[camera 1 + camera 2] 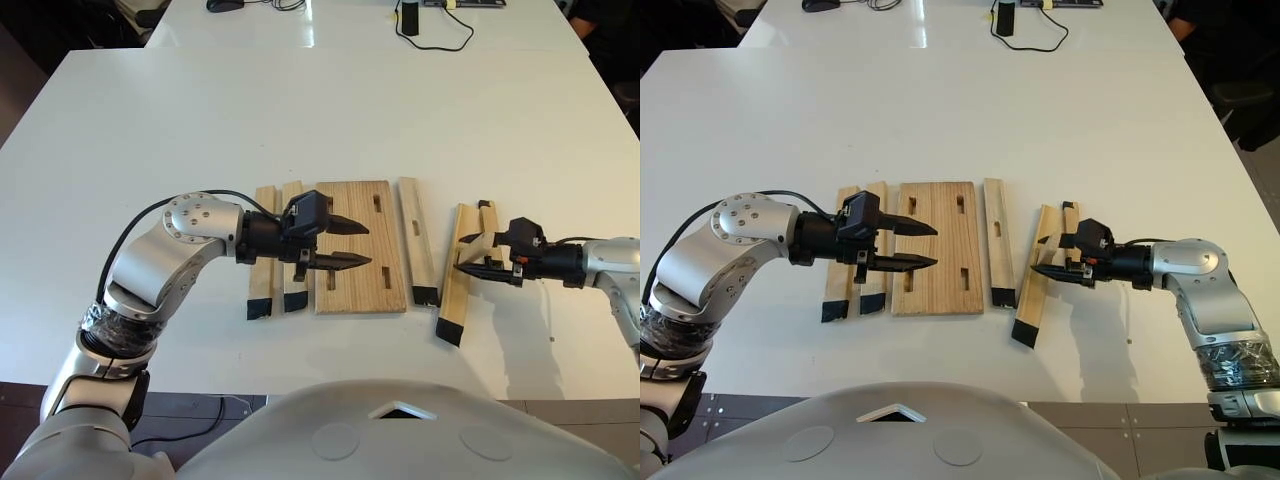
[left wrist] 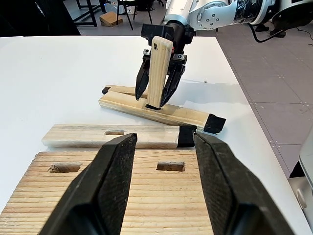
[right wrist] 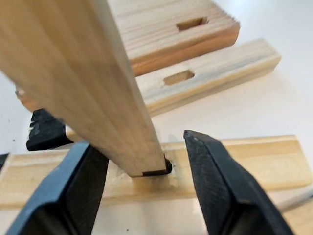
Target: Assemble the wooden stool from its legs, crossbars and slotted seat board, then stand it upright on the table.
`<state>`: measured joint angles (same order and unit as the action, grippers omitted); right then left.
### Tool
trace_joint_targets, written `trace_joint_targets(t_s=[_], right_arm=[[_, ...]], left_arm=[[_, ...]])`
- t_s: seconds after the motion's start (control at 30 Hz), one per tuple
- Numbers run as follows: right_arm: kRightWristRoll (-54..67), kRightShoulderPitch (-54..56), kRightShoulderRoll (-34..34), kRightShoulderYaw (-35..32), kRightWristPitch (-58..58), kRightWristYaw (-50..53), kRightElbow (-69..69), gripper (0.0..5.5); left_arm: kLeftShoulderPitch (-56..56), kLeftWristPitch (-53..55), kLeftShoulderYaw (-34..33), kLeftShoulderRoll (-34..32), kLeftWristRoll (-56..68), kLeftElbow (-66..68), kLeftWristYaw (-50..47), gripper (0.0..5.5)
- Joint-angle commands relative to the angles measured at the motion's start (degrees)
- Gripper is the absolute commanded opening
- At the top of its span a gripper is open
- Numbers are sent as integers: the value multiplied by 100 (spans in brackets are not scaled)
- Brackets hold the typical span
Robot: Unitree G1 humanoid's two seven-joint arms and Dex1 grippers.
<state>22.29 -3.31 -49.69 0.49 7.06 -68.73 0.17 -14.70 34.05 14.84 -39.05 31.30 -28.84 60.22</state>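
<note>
The slotted seat board [image 1: 360, 245] lies flat mid-table. My left gripper [image 1: 348, 243] hovers over its left part, open and holding nothing, its fingers [image 2: 110, 186] framing the board. Two legs [image 1: 278, 250] lie left of the board, and one leg [image 1: 417, 240] lies along its right edge. Farther right, a slotted leg [image 2: 186, 115] lies on the table with a crossbar beside it. Another crossbar [image 2: 159, 63] stands with its lower end [image 3: 146, 169] in that leg's slot. My right gripper [image 1: 472, 255] straddles the crossbar, open, with a gap beside one finger [image 3: 220, 176].
The white table [image 1: 300, 130] has free room behind and in front of the parts. A second table behind carries a black device with a cable [image 1: 410, 18] and a dark mouse [image 1: 225, 5]. The table's right edge runs near my right arm.
</note>
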Motion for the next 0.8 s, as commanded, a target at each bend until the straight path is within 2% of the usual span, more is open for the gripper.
trace_joint_targets(t_s=[0.03, 0.3, 0.5, 0.67, 0.8], right_arm=[[379, -17, -42, -601, 220, 127, -409, 266], [1603, -35, -57, -1660, 1091, 384, -1737, 266], [1786, 117, 94, -1642, 1331, 649, -2169, 266], [1961, 888, 542, -1638, 1517, 1427, -2003, 266], [1881, 1441, 789, -1354, 1796, 1882, -1860, 266]], left_arm=[[-73, -78, 4, 6, -113, 76, -27, 215], [42, -181, -75, 32, -164, 76, -85, 215], [53, -238, -59, 51, -206, 84, -80, 215], [40, -272, -39, 73, -237, 110, -86, 215], [34, -282, -13, 113, -257, 119, -117, 215]])
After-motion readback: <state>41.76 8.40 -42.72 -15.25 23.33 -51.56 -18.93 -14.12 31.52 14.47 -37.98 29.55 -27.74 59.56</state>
